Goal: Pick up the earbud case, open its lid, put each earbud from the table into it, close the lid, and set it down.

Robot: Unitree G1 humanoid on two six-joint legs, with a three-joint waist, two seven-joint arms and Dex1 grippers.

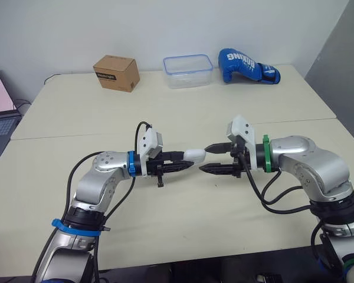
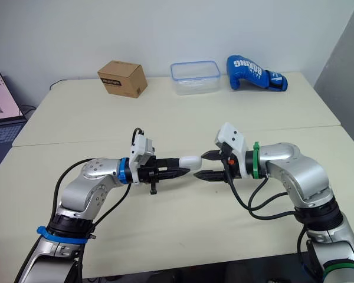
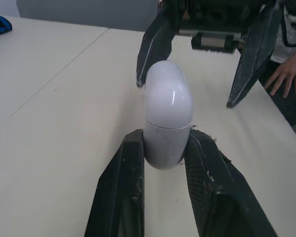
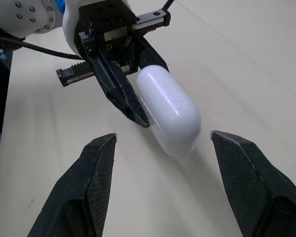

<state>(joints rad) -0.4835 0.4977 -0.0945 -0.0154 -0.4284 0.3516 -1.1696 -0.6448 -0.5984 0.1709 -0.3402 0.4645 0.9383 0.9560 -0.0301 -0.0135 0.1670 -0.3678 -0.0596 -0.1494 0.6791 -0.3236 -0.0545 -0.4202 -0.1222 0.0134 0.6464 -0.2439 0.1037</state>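
With the left gripper clamping the case, the spread-jawed right gripper should straddle the lid squarely, then pry gently.

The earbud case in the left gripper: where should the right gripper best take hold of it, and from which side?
Grip the free rounded lid end of the earbud case, beyond the seam. The left gripper clamps only the base, so the lid points at the right gripper. Probably best come straight from the robot's right, open jaws either side.

White earbud case, blue boxing glove, brown box, beige table.
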